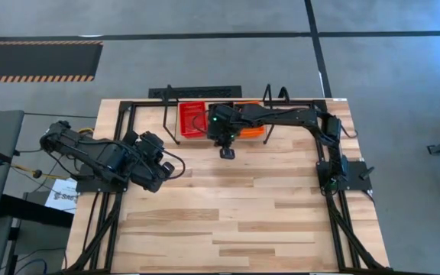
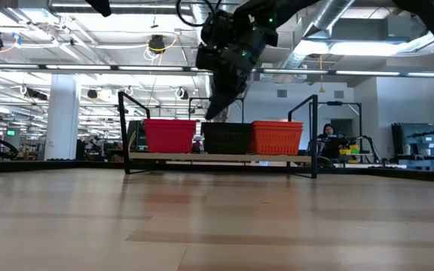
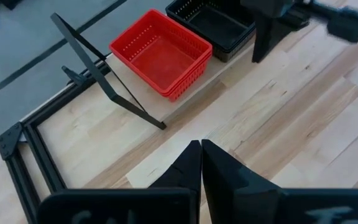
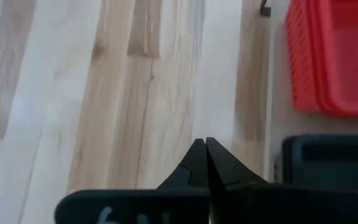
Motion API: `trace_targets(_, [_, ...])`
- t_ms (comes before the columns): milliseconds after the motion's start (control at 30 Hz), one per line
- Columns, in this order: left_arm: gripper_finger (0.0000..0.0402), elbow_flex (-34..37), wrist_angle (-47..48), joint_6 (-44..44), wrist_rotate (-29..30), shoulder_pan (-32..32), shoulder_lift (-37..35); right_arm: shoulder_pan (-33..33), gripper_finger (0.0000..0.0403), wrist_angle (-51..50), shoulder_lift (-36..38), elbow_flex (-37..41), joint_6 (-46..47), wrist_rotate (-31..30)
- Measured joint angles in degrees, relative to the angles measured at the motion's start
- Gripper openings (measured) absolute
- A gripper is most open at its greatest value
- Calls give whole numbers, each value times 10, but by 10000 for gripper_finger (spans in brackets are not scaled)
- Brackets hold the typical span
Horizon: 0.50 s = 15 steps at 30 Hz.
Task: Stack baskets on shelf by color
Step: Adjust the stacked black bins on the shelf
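On the shelf [image 2: 217,159] at the table's far edge stand three piles of baskets side by side: red [image 2: 170,135] on the left, black [image 2: 226,138] in the middle, orange [image 2: 277,137] on the right. In the left wrist view the red pile [image 3: 160,53] shows nested rims. My right gripper [image 2: 215,113] hangs shut and empty in front of the black baskets [image 4: 328,162], just on the shelf's near side, slanting down. My left gripper [image 3: 201,148] waits shut and empty over the table's left part, pointing toward the shelf.
Black wire uprights [image 1: 170,114] [image 1: 270,107] stand at both ends of the shelf. A black frame [image 1: 113,153] runs along the table's edges. Bare wooden tabletop [image 1: 235,221] lies between the shelf and the near edge.
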<state>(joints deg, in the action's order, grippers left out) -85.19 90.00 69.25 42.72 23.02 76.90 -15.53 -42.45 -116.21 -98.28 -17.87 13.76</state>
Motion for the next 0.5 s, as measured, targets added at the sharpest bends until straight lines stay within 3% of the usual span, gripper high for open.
trace_targets(500, [0, 0, 0, -4, 0, 0, 0, -16, 1, 12, -32, 2, -14, -2])
